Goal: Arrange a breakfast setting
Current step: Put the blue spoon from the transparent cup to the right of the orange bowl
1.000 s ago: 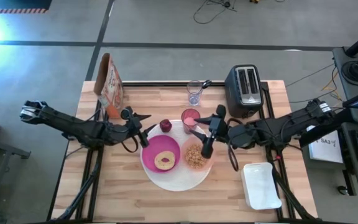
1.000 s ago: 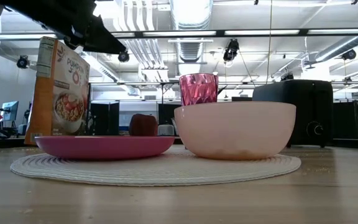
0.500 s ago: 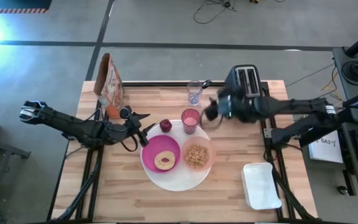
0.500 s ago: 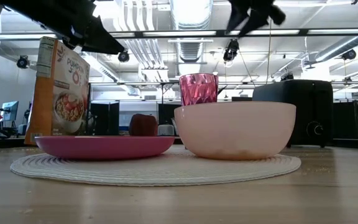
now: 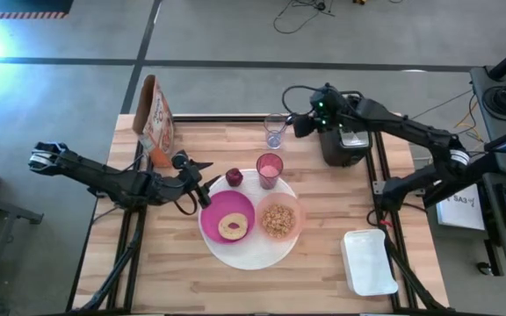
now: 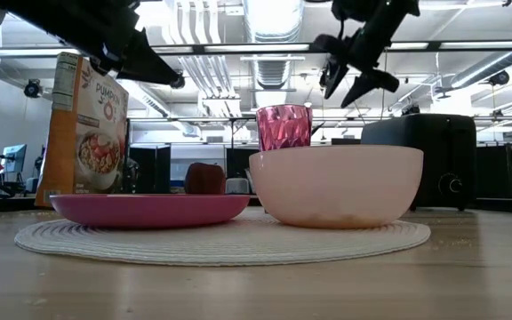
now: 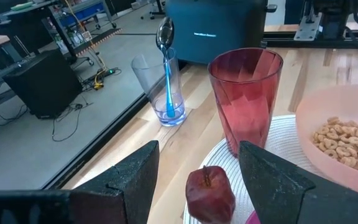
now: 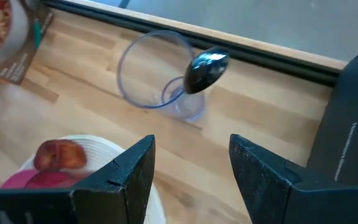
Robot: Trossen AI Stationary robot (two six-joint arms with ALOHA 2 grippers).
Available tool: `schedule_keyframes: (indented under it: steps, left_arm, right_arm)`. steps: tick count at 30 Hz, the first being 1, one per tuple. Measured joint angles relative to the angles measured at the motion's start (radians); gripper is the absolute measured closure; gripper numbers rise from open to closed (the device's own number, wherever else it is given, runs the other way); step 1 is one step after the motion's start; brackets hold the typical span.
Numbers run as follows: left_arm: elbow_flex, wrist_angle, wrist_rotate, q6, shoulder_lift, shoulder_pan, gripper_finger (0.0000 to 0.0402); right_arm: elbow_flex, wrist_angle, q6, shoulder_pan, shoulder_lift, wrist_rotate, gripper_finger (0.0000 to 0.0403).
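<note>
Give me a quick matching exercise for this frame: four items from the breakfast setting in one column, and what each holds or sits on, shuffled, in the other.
Items:
1. bagel
2. teal-handled spoon
3. peach bowl
4. dark-red fruit

Places or contents:
A. stands in the clear glass
B. holds cereal rings
C. lies on the magenta plate
D. rests on the large white placemat, beside the pink tumbler

Pairs: 1-C, 2-A, 3-B, 4-D

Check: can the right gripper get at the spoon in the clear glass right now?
Probably yes. The right gripper hangs open above and beside the clear glass; the spoon sticks up out of it, with nothing between.
</note>
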Motion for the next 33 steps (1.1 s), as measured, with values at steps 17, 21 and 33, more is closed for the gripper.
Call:
schedule_keyframes:
  steps: [17,21,33]
  left_arm:
    - [0.0,-0.004,0.001,-0.015,0.001,-0.002,0.0197]
    - [0.0,-0.004,0.002,-0.015,0.001,-0.002,0.0197]
    - [0.0,-0.004,0.008,-0.015,0.001,-0.002,0.0197]
  right_arm:
    - [0.0,0.143,-0.122,-0.049,0.134,-0.016,0.0209]
    - [0.0,0.179,-0.129,-0.054,0.15,-0.013,0.0213]
    - [0.0,0.201,-0.157,-0.084,0.19,-0.012,0.0271]
